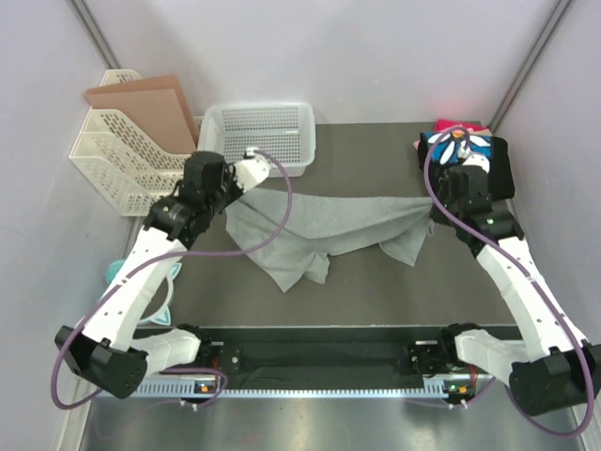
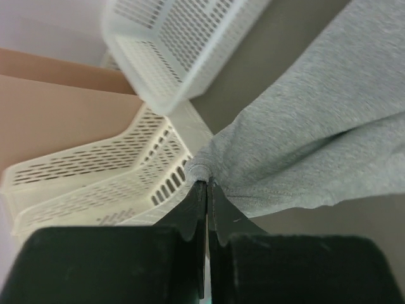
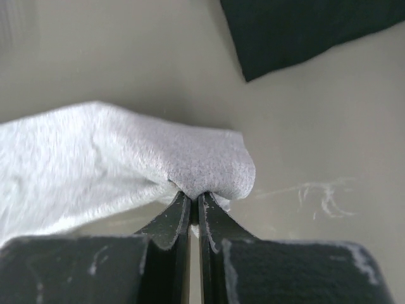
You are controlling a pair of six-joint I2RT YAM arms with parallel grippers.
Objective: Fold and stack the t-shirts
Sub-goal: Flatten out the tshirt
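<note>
- Your left end effector (image 1: 244,182) has its fingers pressed together on one corner of the grey t-shirt (image 1: 319,225), just in front of the near wall of the white basket (image 1: 263,132).
- In the left wrist view, that pinched corner bunches into a small knot of cloth right at the fingertips (image 2: 197,190).
- Your right end effector (image 1: 435,209) is pinching the opposite end of the same shirt, well to the right of the basket and a little nearer to you.
- In the right wrist view, a rounded fold of grey cloth is clamped between the two dark fingers (image 3: 176,212).
- The grey shirt spans between the two pinch points, in front of the basket and off to its right. Its upper edge dips in the middle, and loose folds spread over the desk (image 1: 376,291).
- The folded t-shirts (image 1: 470,150) sit far to the right of the basket. The black one with the blue panel and daisy print is on top and a pink-red edge shows behind it. Your right arm partly covers them.
- A cream file tray (image 1: 122,160) holding a brown board (image 1: 150,103) stands just left of the basket.
</note>
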